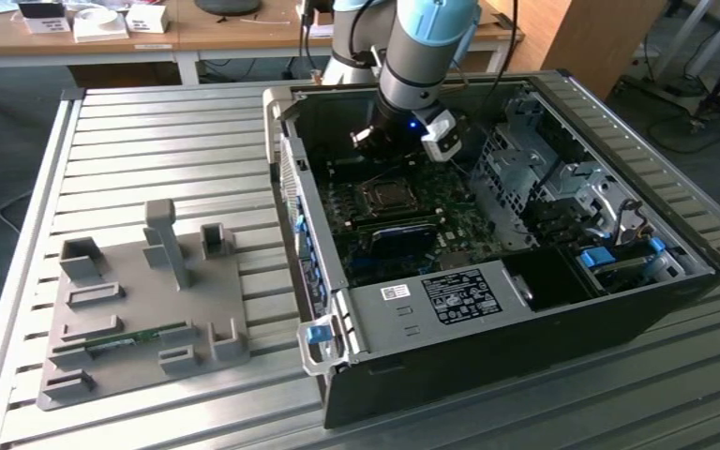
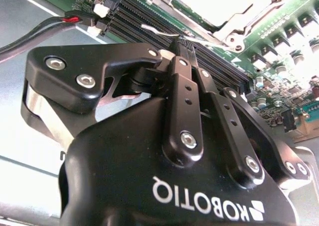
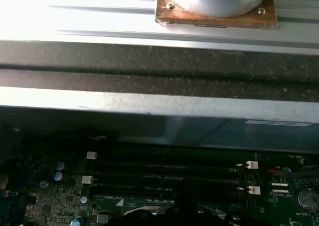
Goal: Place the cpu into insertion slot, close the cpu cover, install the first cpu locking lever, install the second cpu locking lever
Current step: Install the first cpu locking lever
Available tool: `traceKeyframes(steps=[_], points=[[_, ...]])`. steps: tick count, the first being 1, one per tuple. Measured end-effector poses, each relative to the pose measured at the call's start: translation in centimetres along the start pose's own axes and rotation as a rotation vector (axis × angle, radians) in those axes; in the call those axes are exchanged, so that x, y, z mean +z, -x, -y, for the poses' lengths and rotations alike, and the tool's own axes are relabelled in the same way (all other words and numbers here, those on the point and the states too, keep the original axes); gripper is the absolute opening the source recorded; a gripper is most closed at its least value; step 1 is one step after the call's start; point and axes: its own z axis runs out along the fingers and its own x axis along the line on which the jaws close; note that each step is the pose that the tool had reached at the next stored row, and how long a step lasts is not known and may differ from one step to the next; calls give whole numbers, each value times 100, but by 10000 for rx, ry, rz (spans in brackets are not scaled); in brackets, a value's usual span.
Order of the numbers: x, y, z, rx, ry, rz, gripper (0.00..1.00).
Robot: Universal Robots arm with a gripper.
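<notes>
Silver-topped cpu (image 2: 209,1) lies in the insertion slot (image 1: 384,195), cpu cover (image 2: 230,30) apparently down; the tool (image 2: 182,44), closed and empty, hangs just beside a wire locking lever (image 2: 158,30), which likely needs hooking down.

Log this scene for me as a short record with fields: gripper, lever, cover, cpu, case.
gripper: fingers together, tips at the locking lever
locking lever: thin metal rod beside the memory slots
cpu cover: down over the cpu
cpu: metal top showing through the cover's window
computer case: open, lying on slatted table
</notes>
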Motion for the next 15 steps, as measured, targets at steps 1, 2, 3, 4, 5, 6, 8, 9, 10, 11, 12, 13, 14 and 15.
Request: traceKeyframes(steps=[1,2,3,4,5,6,8,9,10,11,12,13,14,15], points=[[2,2,0,-1,0,0,11],[3,5,1,-1,-1,-1,11],[4,9,1,-1,0,0,11],[5,14,2,0,0,0,11],[7,19,3,-1,0,0,11],[8,25,3,0,1,1,11],[10,36,4,0,1,1,11],[11,40,5,0,1,1,11],[12,42,5,0,-1,0,11],[12,43,5,1,-2,0,11],[14,45,6,0,-1,0,11],[16,46,7,0,-1,1,11],[17,46,8,0,1,1,11],[17,46,10,-1,2,2,11]])
